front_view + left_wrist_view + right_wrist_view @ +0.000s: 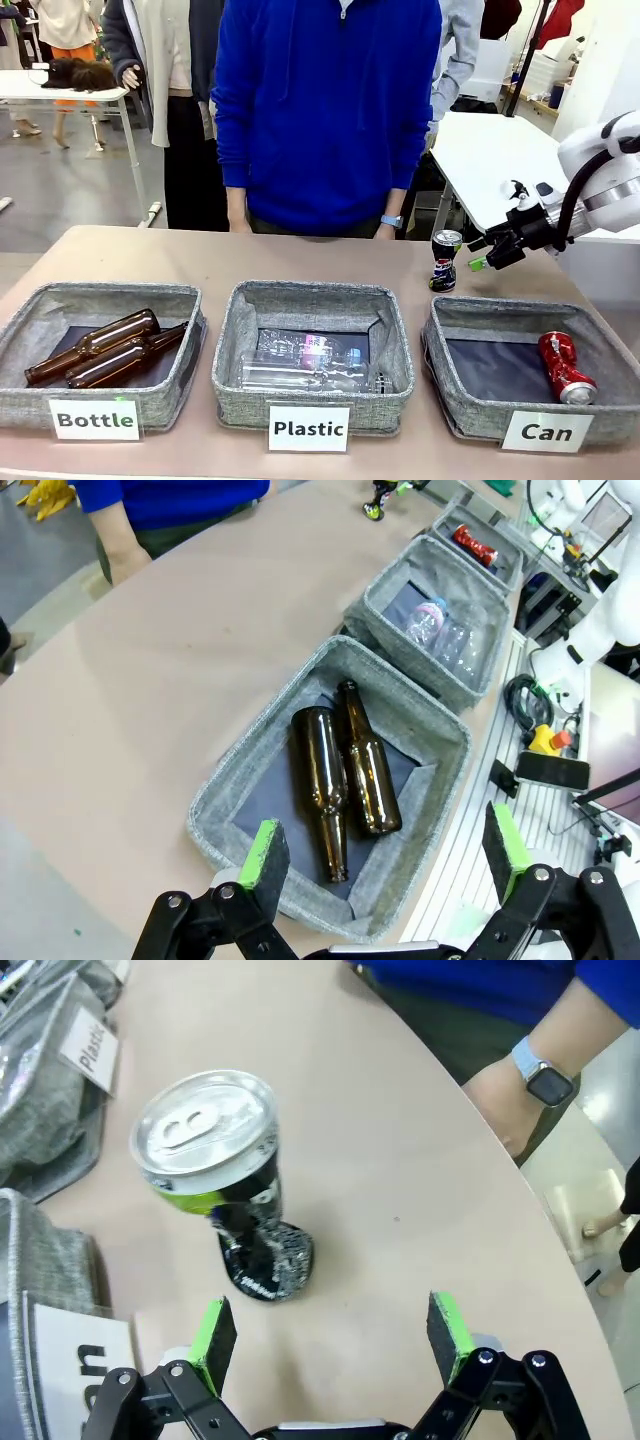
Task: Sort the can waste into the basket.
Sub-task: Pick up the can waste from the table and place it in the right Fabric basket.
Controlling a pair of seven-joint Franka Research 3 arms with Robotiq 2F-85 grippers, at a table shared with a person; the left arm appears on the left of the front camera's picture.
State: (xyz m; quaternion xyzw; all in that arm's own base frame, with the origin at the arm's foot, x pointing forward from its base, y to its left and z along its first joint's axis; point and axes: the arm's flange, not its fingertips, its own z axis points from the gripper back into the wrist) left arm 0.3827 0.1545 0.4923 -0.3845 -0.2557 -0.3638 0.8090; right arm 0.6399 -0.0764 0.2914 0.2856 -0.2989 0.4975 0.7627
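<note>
Front view: the dark crushed can [445, 260] stands upright on the worktop [150, 258] just behind the "Can" basket [470, 420], where the red crushed can [565, 367] lies. The right tool [482, 254], jaws wide and empty, hovers just beside the dark can. The left tool [385, 855] hangs wide open, empty, off to the left of the brown bottles [345, 770].

Grey floor [70, 190] behind — white tables [500, 150] at both far sides.
</note>
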